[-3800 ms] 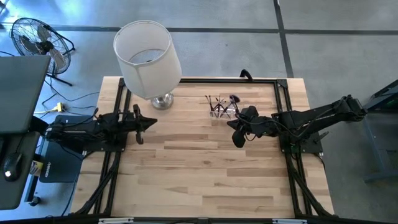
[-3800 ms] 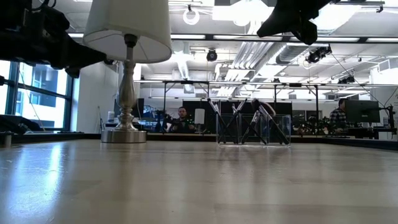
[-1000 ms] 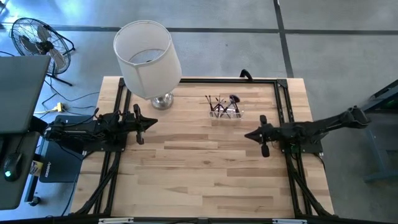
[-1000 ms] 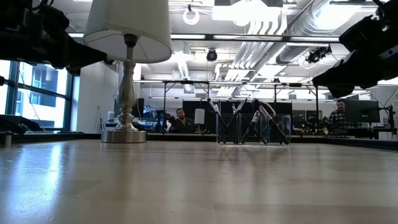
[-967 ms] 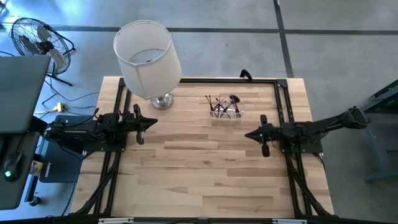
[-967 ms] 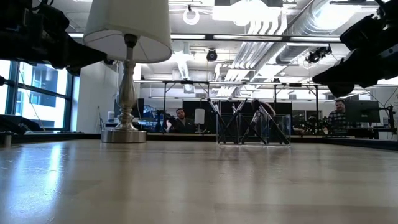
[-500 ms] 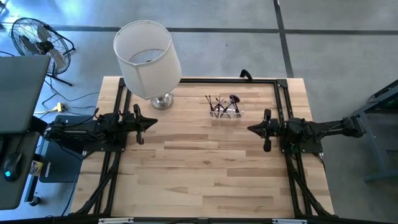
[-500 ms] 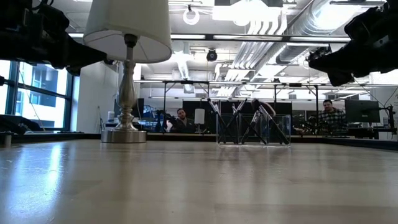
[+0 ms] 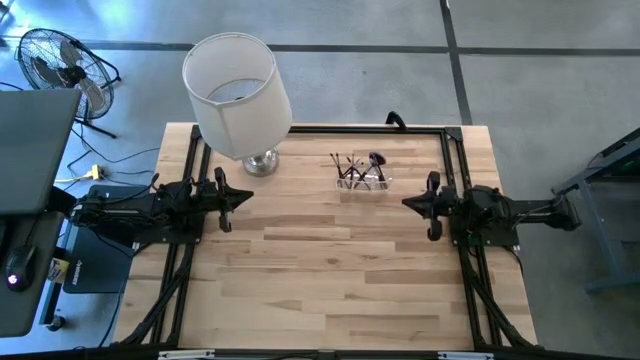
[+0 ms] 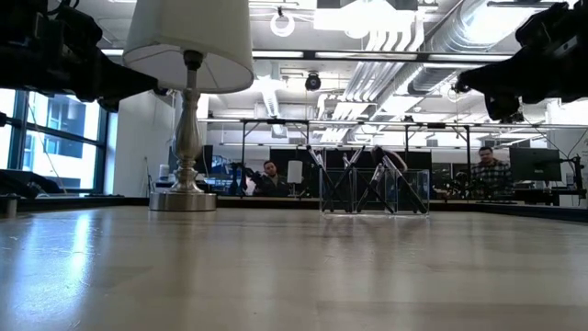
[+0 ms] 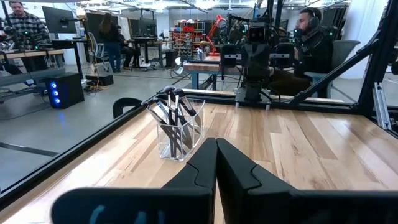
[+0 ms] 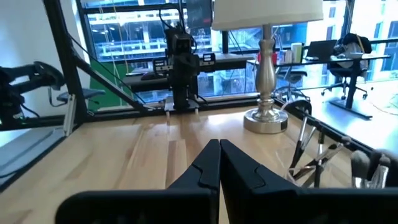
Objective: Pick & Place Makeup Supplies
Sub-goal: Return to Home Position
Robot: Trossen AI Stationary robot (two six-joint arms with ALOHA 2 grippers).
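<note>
Several thin dark makeup brushes and pencils (image 9: 356,165) stand leaning in a small clear holder (image 9: 361,180) near the table's far edge, right of centre; one has a fluffy rounded head. They also show in the low view (image 10: 372,180) and left wrist view (image 11: 173,115); a few handles show in the right wrist view (image 12: 316,155). My right gripper (image 9: 408,203) hovers shut at the table's right side, above the surface, right of the holder. My left gripper (image 9: 246,197) is shut at the left side, well clear of the holder.
A table lamp with a white shade (image 9: 238,92) stands on a silver base (image 9: 262,163) at the far left of the table. A black frame rail (image 9: 370,128) runs along the far edge. Bare wood spans the middle and near part (image 9: 320,270).
My right arm has drawn back toward the table's right edge, folding in over its base; its gripper has moved a little right and away from the brush holder. The brushes and holder have stayed where they were.
</note>
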